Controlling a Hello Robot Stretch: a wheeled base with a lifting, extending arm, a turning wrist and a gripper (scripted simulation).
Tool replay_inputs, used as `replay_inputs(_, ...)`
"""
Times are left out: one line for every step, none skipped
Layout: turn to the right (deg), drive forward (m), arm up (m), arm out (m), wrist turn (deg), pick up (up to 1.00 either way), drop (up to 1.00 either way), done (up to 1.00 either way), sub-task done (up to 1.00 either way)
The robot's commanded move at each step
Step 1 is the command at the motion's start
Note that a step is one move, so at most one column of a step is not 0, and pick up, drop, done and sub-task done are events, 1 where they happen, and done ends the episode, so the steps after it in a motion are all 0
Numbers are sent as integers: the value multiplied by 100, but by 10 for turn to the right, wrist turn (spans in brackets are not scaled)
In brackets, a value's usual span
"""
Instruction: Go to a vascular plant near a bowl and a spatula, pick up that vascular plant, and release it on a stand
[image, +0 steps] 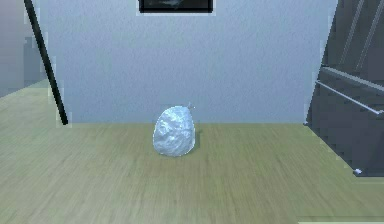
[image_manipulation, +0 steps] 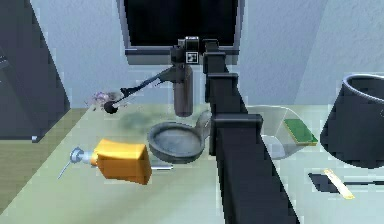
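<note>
In the arm side view my arm (image_manipulation: 235, 150) rises over a pale countertop (image_manipulation: 170, 200) to two white marked squares. From there the gripper (image_manipulation: 116, 100) reaches left with thin dark fingers. A small pale pinkish blob (image_manipulation: 101, 98) lies on the counter at the fingertips, so I cannot tell whether the gripper holds anything. A dark upright cylinder (image_manipulation: 183, 92) stands just below the squares. A grey bowl (image_manipulation: 175, 142) sits near the arm's left side. I cannot make out a spatula for sure.
An orange bottle (image_manipulation: 122, 161) with a nozzle lies in front of the bowl. Right of the arm are a clear bowl (image_manipulation: 268, 125), a green sponge (image_manipulation: 297, 130) and a dark bucket (image_manipulation: 360, 115). The forward view has a crumpled whitish lump (image: 175, 133) on wooden floor and dark furniture (image: 350, 110).
</note>
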Motion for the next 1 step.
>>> replay_inputs(0,0,0,0,-450,0,0,0,0)
